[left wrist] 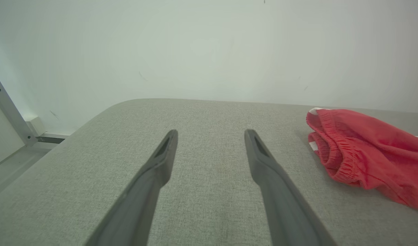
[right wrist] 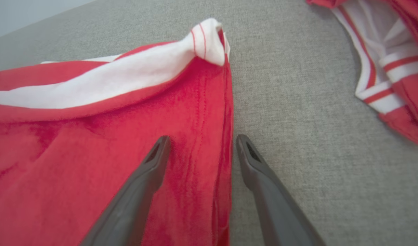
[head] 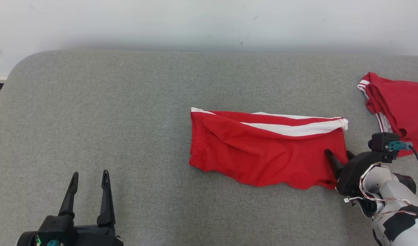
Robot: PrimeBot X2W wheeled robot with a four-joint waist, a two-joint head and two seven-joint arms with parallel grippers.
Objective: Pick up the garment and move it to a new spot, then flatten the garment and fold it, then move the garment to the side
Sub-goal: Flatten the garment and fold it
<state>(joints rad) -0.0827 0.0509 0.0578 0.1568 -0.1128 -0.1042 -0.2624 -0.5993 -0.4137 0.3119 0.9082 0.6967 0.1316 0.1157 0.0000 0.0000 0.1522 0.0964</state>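
Garment, red with a white stripe, lies flat on the grey desk, between its middle and right edge. Right pincer stands apart at the garment's right hem, one finger over cloth, one over bare desk. Left pincer, also apart and empty, is near the front-left corner. Another red cloth lies at the right edge.

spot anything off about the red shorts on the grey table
Yes. The red shorts aren't flat: the white stripe is twisted into a roll at its right-hand corner, and the lower edge is rumpled. A second red garment lies bunched at the right edge of the table. Nothing looks torn or spilled.
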